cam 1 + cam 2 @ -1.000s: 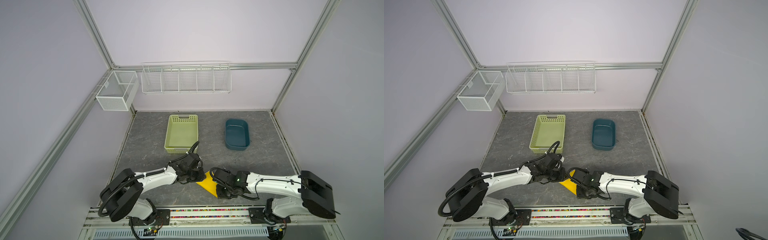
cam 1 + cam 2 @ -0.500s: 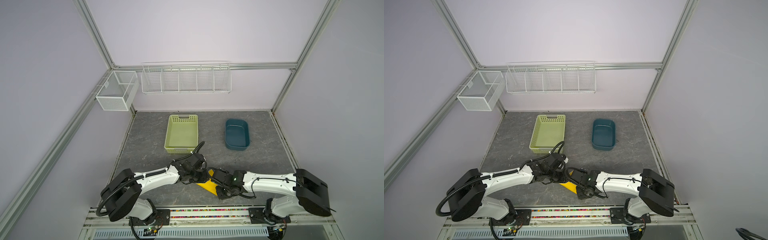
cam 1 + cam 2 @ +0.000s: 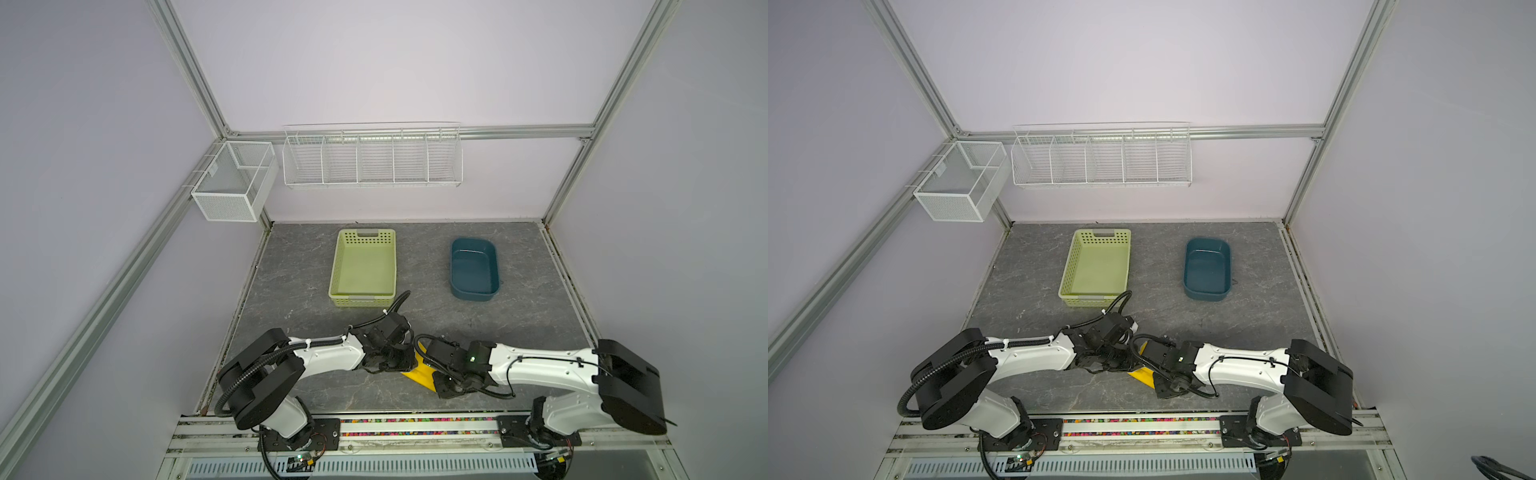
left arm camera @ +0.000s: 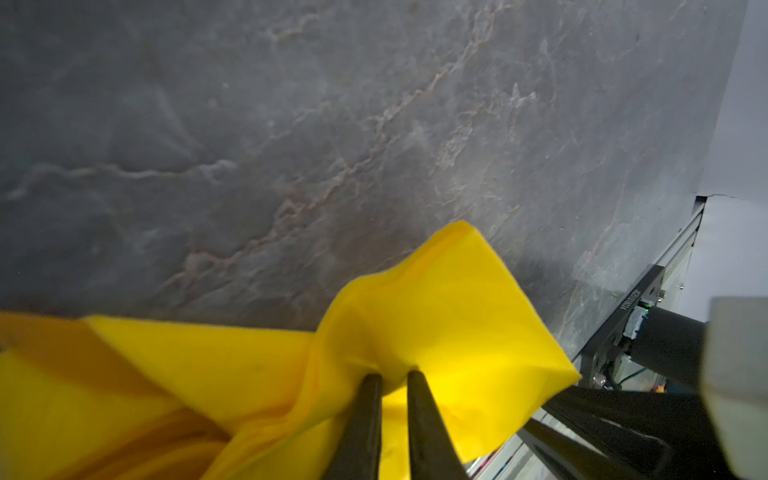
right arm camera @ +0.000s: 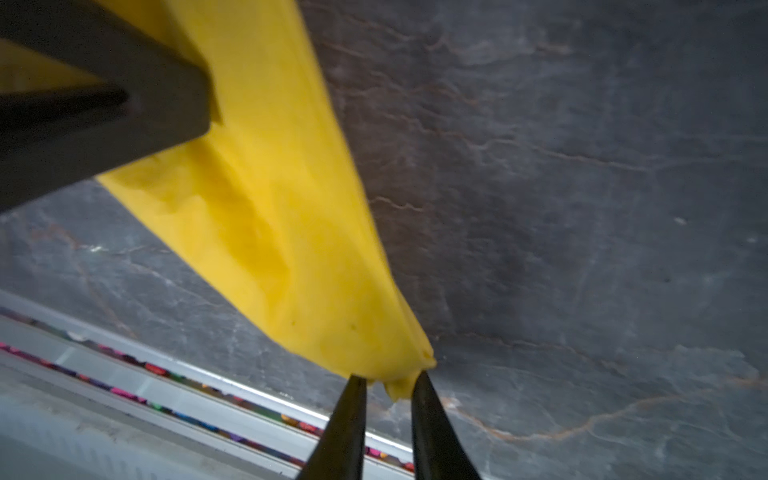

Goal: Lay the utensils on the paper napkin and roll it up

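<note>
Left wrist view has the left gripper (image 4: 392, 380) pinched on a raised fold of the paper napkin (image 4: 436, 316), its two dark fingers nearly together with yellow paper bunched between them. From the right wrist view, the paper napkin tapers to a narrow end that sits between the tips of the right gripper (image 5: 388, 380). A small gap shows there, and we cannot tell whether those fingers clamp the paper or merely flank it. Both top views put the paper napkin low on the grey table (image 3: 299, 291), near its front edge, under the two wrists that nearly meet over it. We see no utensils in the open. A deeper orange shade inside the folds hints that they lie wrapped, though we cannot confirm it. We judge the rolling to be under way. To do it well, we want both ends turned together at an even pace, the paper drawn snug without tearing, and the roll close to the table so nothing slides out.
</note>
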Controlling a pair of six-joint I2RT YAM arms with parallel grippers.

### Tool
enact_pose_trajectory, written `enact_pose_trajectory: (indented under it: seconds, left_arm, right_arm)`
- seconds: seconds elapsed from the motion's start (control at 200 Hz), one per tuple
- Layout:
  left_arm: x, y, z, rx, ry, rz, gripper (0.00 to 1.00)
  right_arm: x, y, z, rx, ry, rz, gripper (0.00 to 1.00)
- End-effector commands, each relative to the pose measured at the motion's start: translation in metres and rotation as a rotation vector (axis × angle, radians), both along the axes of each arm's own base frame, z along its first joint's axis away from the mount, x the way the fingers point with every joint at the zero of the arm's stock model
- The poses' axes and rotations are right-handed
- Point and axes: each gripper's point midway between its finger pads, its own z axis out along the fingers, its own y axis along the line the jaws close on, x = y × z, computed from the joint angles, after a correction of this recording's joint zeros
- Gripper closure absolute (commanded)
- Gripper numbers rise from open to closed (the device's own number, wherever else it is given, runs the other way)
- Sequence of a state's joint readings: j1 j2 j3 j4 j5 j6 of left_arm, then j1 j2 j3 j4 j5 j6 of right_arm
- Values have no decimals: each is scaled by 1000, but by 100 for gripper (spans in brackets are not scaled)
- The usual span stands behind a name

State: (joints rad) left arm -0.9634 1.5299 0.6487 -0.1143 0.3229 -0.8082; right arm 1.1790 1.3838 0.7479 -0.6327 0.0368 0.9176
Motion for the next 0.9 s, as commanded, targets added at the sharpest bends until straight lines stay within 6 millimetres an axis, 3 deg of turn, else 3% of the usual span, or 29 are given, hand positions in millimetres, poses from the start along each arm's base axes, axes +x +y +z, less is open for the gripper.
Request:
enact_pose_trajectory:
  seconds: [0.0, 0.2, 0.425, 0.53, 0.735, 0.9]
  left_arm:
    - [-10, 24, -27, 97, 32, 23, 84]
    - [-9, 24, -27, 88, 22, 26, 85]
    - [-9, 23, -25, 77, 14, 24, 85]
    - [-8, 22, -22, 71, 7, 22, 85]
    - [-3, 19, -7, 47, -30, 19, 84]
    - [2, 18, 12, 39, -69, 23, 79]
  right_arm:
    - [6, 3, 22, 70, -7, -93, 71]
    - [15, 5, 33, 187, 34, -225, 68]
    - [25, 36, 44, 356, 53, -186, 75]
    - [26, 31, 32, 269, 62, -173, 77]
    - [22, 5, -3, 71, 91, -182, 79]
    - [18, 0, -11, 45, 110, -188, 79]
